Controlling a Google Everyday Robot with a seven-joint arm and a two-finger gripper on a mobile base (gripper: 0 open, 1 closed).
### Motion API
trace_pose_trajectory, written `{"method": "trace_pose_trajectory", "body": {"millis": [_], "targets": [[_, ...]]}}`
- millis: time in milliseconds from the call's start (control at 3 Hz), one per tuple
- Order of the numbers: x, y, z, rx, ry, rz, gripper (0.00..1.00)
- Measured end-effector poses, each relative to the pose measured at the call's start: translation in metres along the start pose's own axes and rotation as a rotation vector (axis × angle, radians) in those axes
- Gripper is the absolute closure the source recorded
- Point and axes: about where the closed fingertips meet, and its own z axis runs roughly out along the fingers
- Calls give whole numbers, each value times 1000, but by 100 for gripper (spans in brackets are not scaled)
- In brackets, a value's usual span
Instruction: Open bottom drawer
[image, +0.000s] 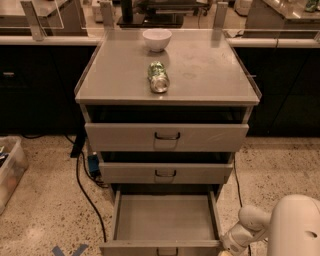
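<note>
The bottom drawer (165, 218) of the grey metal cabinet stands pulled far out, and its plain grey inside is bare. Its low front (135, 247) runs along the bottom edge of the camera view, with the small dark loop handle (167, 251) partly cut off. My gripper (223, 252) is at the bottom edge, just right of the drawer's front right corner. It is mostly cut off by the frame. The white arm (290, 227) fills the bottom right corner.
The middle drawer (165, 173) and top drawer (166, 137) sit slightly out. A white bowl (157, 39) and a lying green can (158, 77) are on the cabinet top. A black cable (85, 187) trails on the floor at left, beside a plastic bin (9, 170).
</note>
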Motion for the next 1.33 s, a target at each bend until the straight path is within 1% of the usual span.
{"method": "trace_pose_trajectory", "body": {"millis": [333,667,1000,1333], "targets": [[-7,2,3,-7,3,-13,0],[-30,12,19,-43,43,-76,0],[-44,21,35,-78,78,-112,0],[-44,21,35,-78,78,-112,0]]}}
